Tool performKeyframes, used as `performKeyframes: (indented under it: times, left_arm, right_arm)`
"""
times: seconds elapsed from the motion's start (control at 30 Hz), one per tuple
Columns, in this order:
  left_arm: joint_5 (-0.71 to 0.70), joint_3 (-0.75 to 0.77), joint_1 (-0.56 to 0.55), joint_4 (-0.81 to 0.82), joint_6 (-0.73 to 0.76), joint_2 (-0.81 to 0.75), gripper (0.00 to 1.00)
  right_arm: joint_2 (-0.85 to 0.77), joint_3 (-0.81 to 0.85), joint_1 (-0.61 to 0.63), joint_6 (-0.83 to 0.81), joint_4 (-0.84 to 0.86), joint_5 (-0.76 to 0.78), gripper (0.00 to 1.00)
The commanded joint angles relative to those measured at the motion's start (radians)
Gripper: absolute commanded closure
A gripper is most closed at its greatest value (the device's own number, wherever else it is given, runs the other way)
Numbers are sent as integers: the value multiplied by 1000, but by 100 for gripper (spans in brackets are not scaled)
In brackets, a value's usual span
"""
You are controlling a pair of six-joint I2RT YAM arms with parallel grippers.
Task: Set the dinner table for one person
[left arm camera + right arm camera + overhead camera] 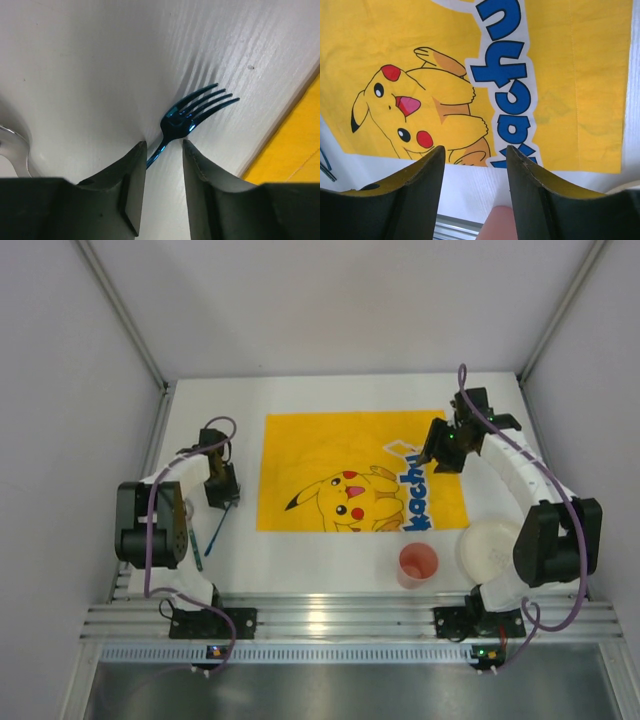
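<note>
Left arm: folded back on itself at the left side of the tabletop (pixel 215 405), elbow near its base, wrist pitched steeply down. Left gripper (pixel 163 145) sits low over the white surface with its jaws partly parted, one on each side of the handle of a blue fork (pixel 192 112). The gap is wider than the handle. The handle runs close to one finger; contact cannot be told. The fork lies flat on the tabletop, left of the yellow mat (pixel 360 470) and off it, tines pointing away from the gripper. A silver utensil (pixel 12 142) shows at the edge of the left wrist view, mostly cut off.

Right arm: reaches up the right side of the tabletop, with the wrist turned inward over the mat's right edge. Right gripper (pixel 475 150) is raised above the printed cloth, jaws apart, nothing between them.

A pink cup (pixel 418 563) stands on bare tabletop just off the mat's near edge. A white plate (pixel 487 548) is beside it, partly under the right arm's elbow. A ribbed aluminium rail (pixel 350 618) runs along the near edge, with both bases bolted to it.
</note>
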Motion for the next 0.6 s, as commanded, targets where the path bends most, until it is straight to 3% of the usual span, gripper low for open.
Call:
performKeyframes:
  times: [0.0,0.03,0.13,0.17,0.4,0.57]
  left_arm:
    - [-54,-22,69,59,12,103,62]
    - [-45,-19,81,60,14,110,65]
    - [-40,-11,112,63,15,136,94]
    - [-49,-8,112,62,15,143,100]
    - [-97,30,111,39,8,105,100]
    - [-101,263,28,-105,-57,28,100]
  right_arm:
    - [-31,-1,-19,-26,-15,20,48]
    - [-32,-1,-22,-29,-17,22,48]
    - [-45,-11,-39,-41,-21,20,48]
    - [-48,-15,-45,-43,-21,20,48]
    - [-84,-52,-62,-43,-15,3,49]
    - [-104,-72,-62,-41,-12,6,49]
